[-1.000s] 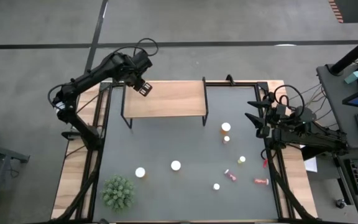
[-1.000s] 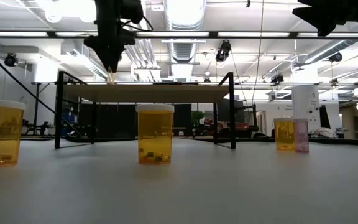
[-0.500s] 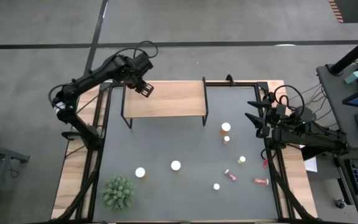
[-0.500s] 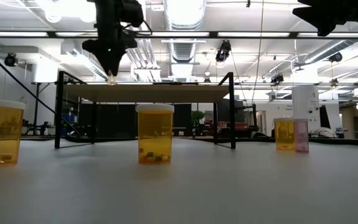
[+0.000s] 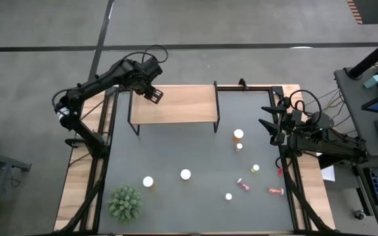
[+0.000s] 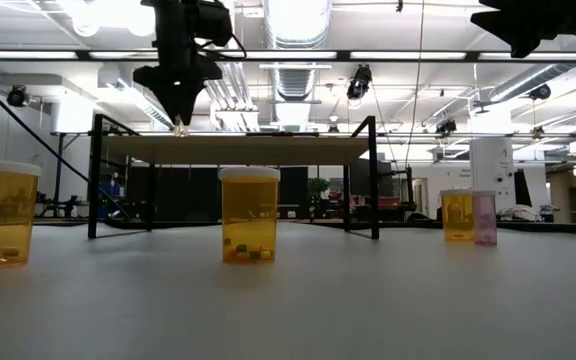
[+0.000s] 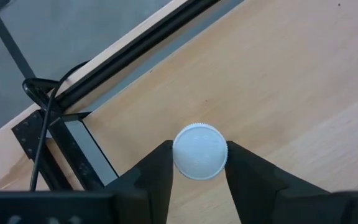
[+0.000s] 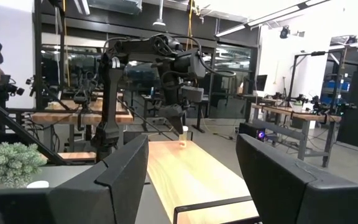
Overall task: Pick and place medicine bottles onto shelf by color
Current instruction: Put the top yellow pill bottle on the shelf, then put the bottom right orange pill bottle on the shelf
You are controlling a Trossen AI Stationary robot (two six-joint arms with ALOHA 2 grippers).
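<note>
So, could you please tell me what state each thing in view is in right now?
left gripper: over the shelf's left end, around a bottle.
That bottle: upright on the shelf, cap on.
right gripper: fingers open, empty, waiting at the table's right edge.
two pink bottles: lying on their sides on the table.
other table bottles: upright, capped.
plant: upright.

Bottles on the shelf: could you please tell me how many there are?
1: a bottle near the shelf's left end, under the left hand. None appears hidden.
</note>
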